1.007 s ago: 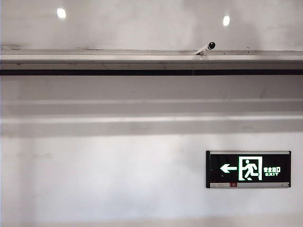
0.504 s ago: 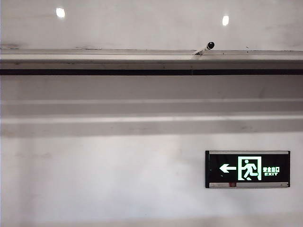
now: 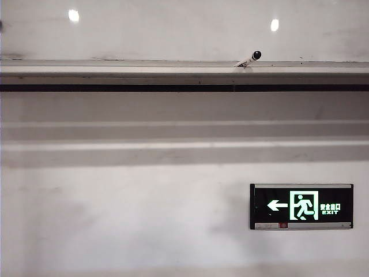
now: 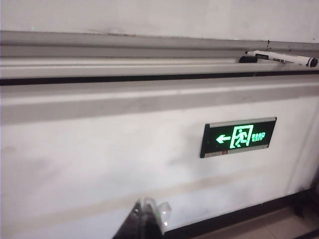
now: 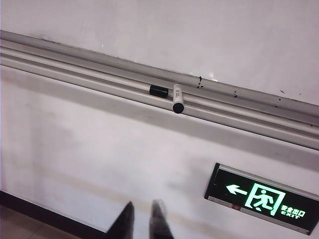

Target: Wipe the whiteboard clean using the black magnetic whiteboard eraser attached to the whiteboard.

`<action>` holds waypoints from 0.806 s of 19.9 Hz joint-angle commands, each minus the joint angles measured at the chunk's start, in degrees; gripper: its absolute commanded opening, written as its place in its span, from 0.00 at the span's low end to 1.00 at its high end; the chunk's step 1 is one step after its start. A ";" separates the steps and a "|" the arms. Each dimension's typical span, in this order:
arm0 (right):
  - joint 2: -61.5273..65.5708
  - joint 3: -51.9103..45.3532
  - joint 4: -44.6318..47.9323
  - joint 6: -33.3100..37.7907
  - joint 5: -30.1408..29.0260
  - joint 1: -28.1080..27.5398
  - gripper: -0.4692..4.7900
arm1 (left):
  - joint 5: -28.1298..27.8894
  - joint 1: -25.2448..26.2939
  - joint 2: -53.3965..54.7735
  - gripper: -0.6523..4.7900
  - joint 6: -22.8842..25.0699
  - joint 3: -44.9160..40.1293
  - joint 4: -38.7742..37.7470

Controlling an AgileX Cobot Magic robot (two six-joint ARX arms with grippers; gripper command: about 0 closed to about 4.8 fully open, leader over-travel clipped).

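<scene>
One lit sign (image 3: 301, 206) reads "EXIT" — both hands (image 4: 144, 221) (image 5: 141, 221) below it.

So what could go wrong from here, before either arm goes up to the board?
The eraser shows in no view, so a reach toward the whiteboard would be blind. The marker lies loose on the silver ledge with a separate black cap beside it; a rising gripper might knock either off. The left gripper is shut and the right gripper barely parted, too narrow to take a block.
</scene>
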 commanded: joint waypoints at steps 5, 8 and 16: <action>0.07 0.04 -2.01 0.13 0.07 0.04 0.19 | 4.83 0.00 7.63 0.11 0.42 -2.78 8.83; 0.07 0.04 -2.05 0.13 0.02 0.07 0.19 | 5.92 -0.07 9.25 0.11 0.42 -2.97 11.76; 0.07 0.04 -2.34 0.13 0.02 0.04 0.19 | 11.08 15.39 -4.92 0.11 0.33 -4.85 1.86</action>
